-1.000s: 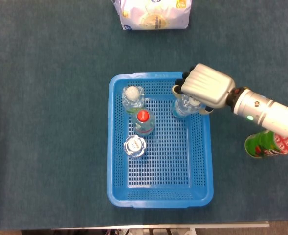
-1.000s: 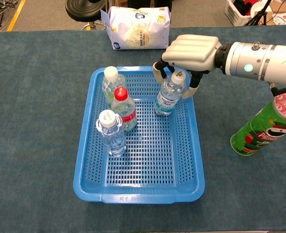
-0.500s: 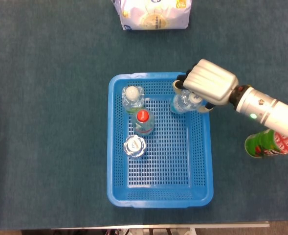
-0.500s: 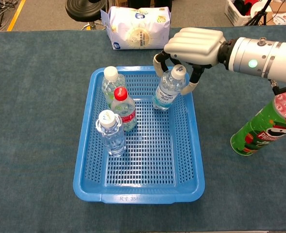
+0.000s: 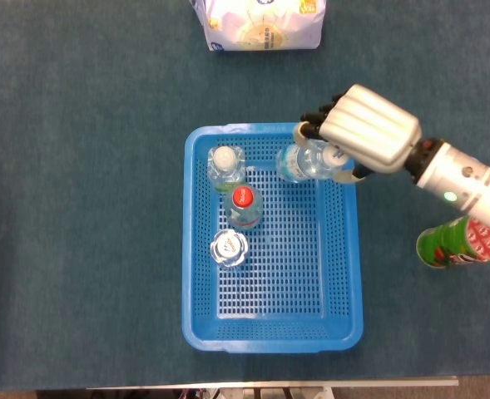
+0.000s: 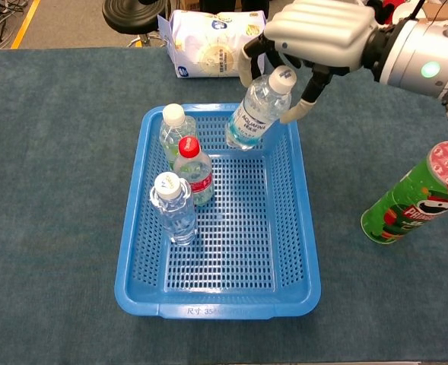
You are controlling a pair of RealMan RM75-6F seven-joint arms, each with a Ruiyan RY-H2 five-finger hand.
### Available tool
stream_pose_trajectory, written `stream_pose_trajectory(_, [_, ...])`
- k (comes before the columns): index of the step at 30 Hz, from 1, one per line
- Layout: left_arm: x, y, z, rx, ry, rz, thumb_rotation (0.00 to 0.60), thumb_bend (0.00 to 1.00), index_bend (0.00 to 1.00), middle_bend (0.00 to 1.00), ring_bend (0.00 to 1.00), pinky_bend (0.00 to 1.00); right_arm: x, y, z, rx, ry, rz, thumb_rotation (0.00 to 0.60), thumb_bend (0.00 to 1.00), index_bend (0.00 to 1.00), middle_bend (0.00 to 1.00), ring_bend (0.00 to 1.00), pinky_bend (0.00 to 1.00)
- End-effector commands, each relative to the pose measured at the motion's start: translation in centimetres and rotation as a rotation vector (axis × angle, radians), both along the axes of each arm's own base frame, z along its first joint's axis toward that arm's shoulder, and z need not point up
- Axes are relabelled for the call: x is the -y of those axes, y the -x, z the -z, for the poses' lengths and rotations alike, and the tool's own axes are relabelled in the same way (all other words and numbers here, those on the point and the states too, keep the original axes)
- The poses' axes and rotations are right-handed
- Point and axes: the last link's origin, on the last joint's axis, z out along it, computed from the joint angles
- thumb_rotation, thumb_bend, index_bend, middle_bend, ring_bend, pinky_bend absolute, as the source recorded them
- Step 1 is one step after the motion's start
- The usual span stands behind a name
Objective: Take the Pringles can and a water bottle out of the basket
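the right hand [image 6: 319, 34] grips the tilted water bottle [image 6: 258, 109] by its neck above the blue basket [image 6: 300, 228], mid-removal; next likely carry toward three o'clock, near the pringles can [image 6: 411, 196].

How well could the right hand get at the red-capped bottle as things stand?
Probably not yet: the right hand is holding a water bottle above the basket. The red-capped bottle itself stands uncovered from above.

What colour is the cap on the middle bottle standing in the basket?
Red: the cap tops the middle bottle in the blue basket, clearest in the chest view.
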Motion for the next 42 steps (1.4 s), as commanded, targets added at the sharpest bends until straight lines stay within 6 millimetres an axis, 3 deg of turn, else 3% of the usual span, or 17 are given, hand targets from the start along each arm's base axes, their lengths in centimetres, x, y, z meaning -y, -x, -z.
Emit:
stream_pose_trajectory(1, [-0.1,-0.1,0.1,0.000,0.002,0.004,0.600,0.25,0.25,0.18,0.10,0.34,-0.7,-0.3,-1.8,0.022,0.043,-0.021,0.600,0.00,0.55,0.60,0.59,0.61])
stream_pose_trajectory(11, [-0.5,-0.8,0.4,-0.004,0.012,0.017,0.600,0.25,0.25,0.18,0.10,0.34,-3.6,0.9,-6.3,0.029,0.129,-0.003,0.600,0.00,0.56,0.60,0.59,0.61])
stream_pose_trajectory(18, [-0.7,-1.0,0.7,-0.007,0.021,0.020,0.600,0.25,0.25,0.18,0.10,0.35,-5.7,4.3,-8.2,-0.014,0.159,0.113,0.600,0.00,0.56,0.60,0.59,0.61])
stream_pose_trajectory(27, [-0.7,-1.1,1.1,-0.008,0.028,0.018,0.600,0.25,0.25,0.18,0.10,0.35,-7.4,9.5,-8.1,-0.062,0.157,0.289,0.600,0.00,0.56,0.60,0.59,0.61])
stream_pose_trajectory(34, [-0.9,-1.2,1.3,-0.009,0.031,0.017,0.600,0.25,0.25,0.18,0.10,0.35,-7.5,11.8,-7.6,-0.104,0.140,0.361,0.600,0.00,0.56,0.56,0.56,0.62])
stream_pose_trajectory(37, [-0.8,-1.1,1.4,-0.009,0.033,0.011,0.600,0.25,0.25,0.18,0.10,0.35,-7.4,12.5,-7.4,-0.140,0.133,0.390,0.600,0.00,0.48,0.46,0.50,0.62])
stream_pose_trajectory(42, [-0.8,-1.0,1.4,-0.008,0.031,0.008,0.600,0.25,0.25,0.18,0.10,0.35,-7.3,12.8,-7.3,-0.156,0.124,0.415,0.600,0.00,0.22,0.26,0.36,0.62])
